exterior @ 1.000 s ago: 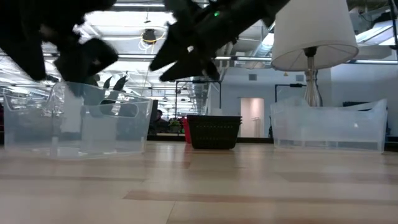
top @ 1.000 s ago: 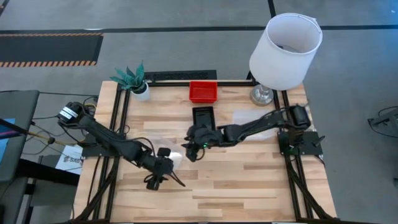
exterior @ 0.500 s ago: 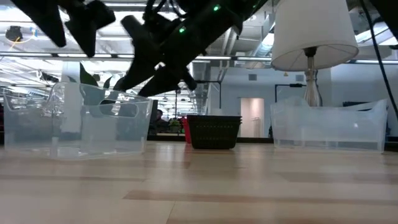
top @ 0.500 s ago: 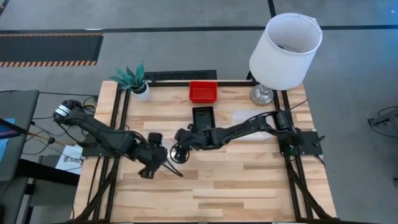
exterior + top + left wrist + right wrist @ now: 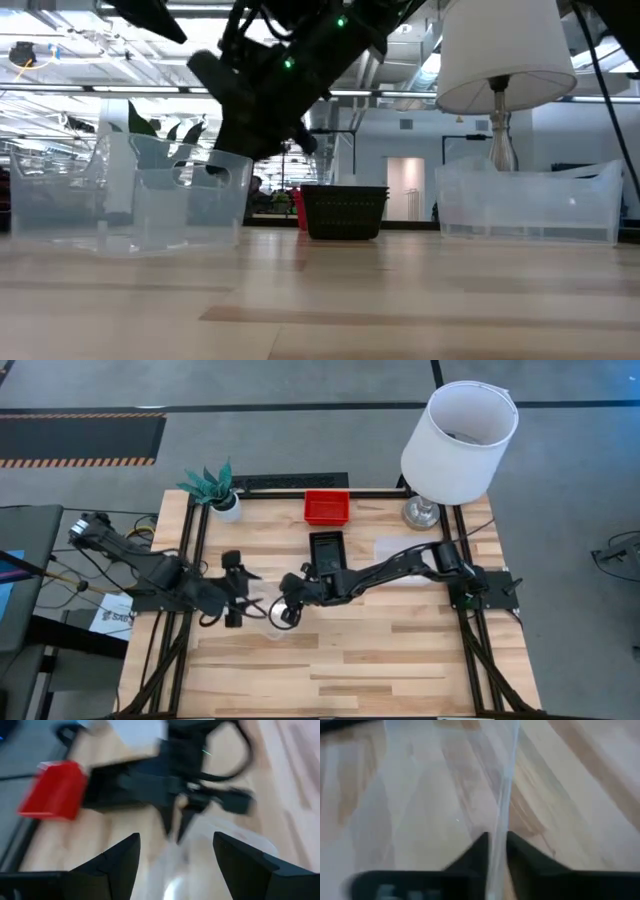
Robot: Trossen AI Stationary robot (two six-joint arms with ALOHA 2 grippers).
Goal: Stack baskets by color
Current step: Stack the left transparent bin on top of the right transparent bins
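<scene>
Closing on one wall of a clear basket [image 5: 170, 200] with the right gripper [image 5: 494, 842]: fingers [image 5: 479, 851] sitting on either side of the thin transparent wall, not yet tight on it. Working left of table centre, with the right arm reaching in across the table from the right side.

Holding the left gripper [image 5: 175, 845] just beside that same basket, on its left, pointing toward the right gripper. Fingers [image 5: 117, 865] standing wide apart, gripping nothing.

Showing the clear basket low on the wooden table [image 5: 400, 650] in the low view; not managing to tell whether resting flat or slightly lifted.

Sitting elsewhere:
- red basket [image 5: 327, 508] at the far edge, centre
- black basket [image 5: 326, 548] just in front of the red one, close but apart
- more clear baskets [image 5: 530, 205] on the right, near the lamp base; count hard to tell

Standing at the far corners: lamp [image 5: 460, 435] with white shade on the right, potted plant [image 5: 213, 487] on the left.

Lying off the table's left edge: printed sheet [image 5: 110, 615], text too small to read.
</scene>
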